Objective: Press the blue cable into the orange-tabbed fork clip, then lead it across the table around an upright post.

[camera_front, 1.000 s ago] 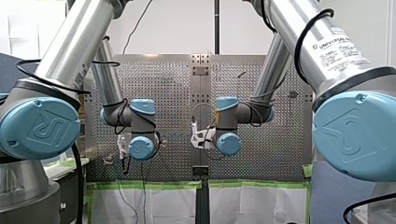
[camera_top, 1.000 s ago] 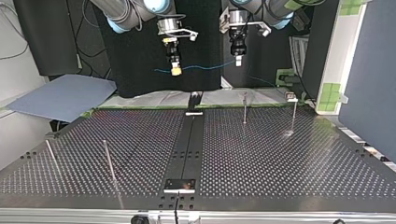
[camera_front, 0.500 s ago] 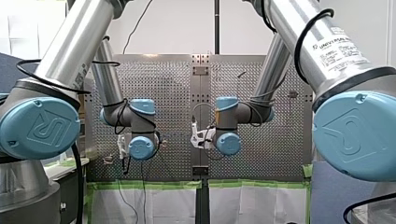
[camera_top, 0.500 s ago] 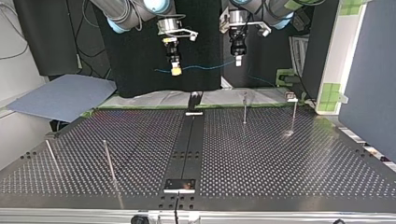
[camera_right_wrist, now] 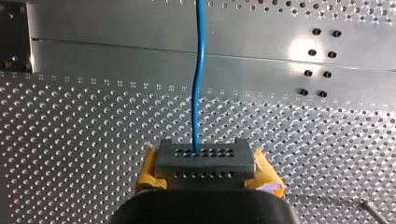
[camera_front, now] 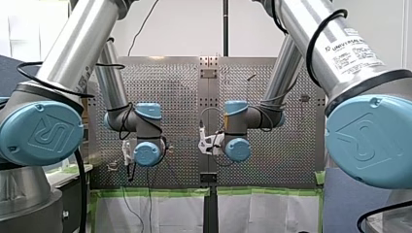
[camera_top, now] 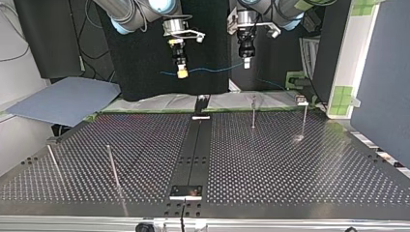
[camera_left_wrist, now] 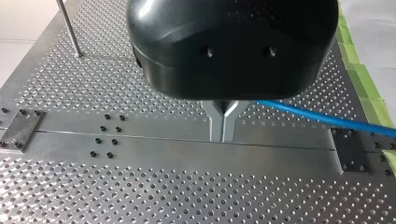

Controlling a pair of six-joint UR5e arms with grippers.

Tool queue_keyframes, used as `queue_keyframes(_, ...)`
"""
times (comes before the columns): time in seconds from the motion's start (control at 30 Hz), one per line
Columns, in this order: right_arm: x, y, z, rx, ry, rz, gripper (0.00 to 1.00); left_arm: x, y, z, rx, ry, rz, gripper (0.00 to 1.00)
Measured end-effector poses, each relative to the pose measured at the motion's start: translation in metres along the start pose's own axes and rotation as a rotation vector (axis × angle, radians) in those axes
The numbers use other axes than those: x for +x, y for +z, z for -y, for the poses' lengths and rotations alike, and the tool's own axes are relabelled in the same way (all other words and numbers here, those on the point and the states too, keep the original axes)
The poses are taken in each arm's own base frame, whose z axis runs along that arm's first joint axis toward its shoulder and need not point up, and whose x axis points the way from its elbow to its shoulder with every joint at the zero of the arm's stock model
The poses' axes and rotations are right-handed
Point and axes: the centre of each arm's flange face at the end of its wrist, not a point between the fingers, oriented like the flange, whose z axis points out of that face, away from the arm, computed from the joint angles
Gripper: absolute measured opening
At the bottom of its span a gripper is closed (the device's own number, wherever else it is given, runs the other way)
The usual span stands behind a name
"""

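Observation:
In the top view the blue cable (camera_top: 212,69) hangs in the air between both grippers, above the table's far edge. My right gripper (camera_top: 182,73), with yellow pads, is shut on it at the view's left; a short end sticks out beyond. My left gripper (camera_top: 246,61) is shut on the cable's other part. In the right wrist view the cable (camera_right_wrist: 200,79) runs straight ahead from between the yellow pads (camera_right_wrist: 148,170) of my right gripper (camera_right_wrist: 205,158). In the left wrist view the metal fingers (camera_left_wrist: 223,122) are pressed together, and the cable (camera_left_wrist: 327,117) trails off sideways. A small clip (camera_top: 300,100) sits at the far right.
Upright posts stand on the perforated table (camera_top: 290,169): two thin ones (camera_top: 253,112) (camera_top: 304,120) near the far right, two (camera_top: 113,166) (camera_top: 53,162) at the near left. A dark centre rail (camera_top: 196,150) runs across the table. Green tape (camera_top: 344,94) marks the right side.

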Motion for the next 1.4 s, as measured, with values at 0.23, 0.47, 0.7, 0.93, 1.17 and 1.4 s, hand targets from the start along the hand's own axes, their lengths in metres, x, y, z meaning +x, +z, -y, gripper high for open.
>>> queue_keyframes(0.23,0.000,0.000,0.000,0.000,0.000,0.000,0.00,0.000,0.000,0.000,0.000,0.000,0.000,0.00)
queue_keyframes(0.47,-0.010,-0.001,0.007,-0.006,-0.008,0.031,0.00,0.002,-0.006,-0.004,0.025,0.056,-0.034,0.00)
queue_keyframes(0.7,-0.044,-0.009,0.005,-0.056,-0.034,0.112,0.00,0.004,-0.008,-0.004,0.045,0.121,-0.054,0.00)
queue_keyframes(0.93,-0.078,-0.018,0.002,-0.088,-0.058,0.177,0.00,0.004,-0.009,-0.004,0.046,0.127,-0.055,0.00)
queue_keyframes(1.17,-0.092,-0.023,0.001,-0.088,-0.066,0.202,0.00,0.005,-0.009,-0.005,0.046,0.127,-0.057,0.00)
queue_keyframes(1.4,-0.078,-0.017,0.004,-0.062,-0.011,0.148,0.00,0.024,-0.026,-0.013,0.079,0.105,-0.094,0.00)
